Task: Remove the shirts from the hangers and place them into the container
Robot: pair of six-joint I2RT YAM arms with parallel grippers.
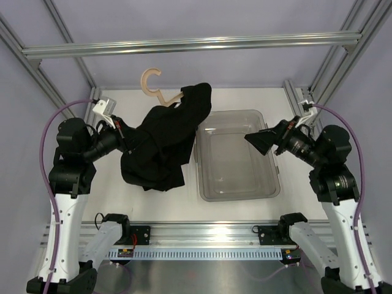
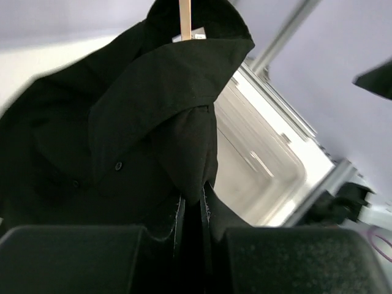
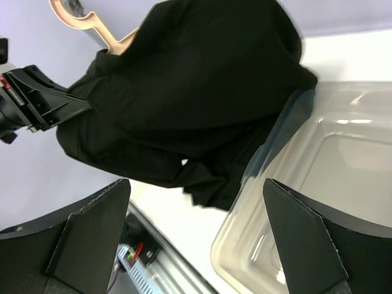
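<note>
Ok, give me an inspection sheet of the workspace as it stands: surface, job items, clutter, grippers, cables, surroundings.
Surface: white table, bare where visible.
Shirt: black shirt bunched left of the bin, still on the hanger; one edge reaches the bin's rim.
Hanger: wooden hanger, hook showing beyond the shirt's far end.
Container: clear bin, nothing inside.
Clutter: nothing seen.
Left gripper: shut on a fold of the shirt.
Right gripper: open, holding nothing, above the bin's right side.
Cables: purple cable looping along each arm, clear of the shirt.
Surroundings: aluminium frame with pale walls behind.
</note>
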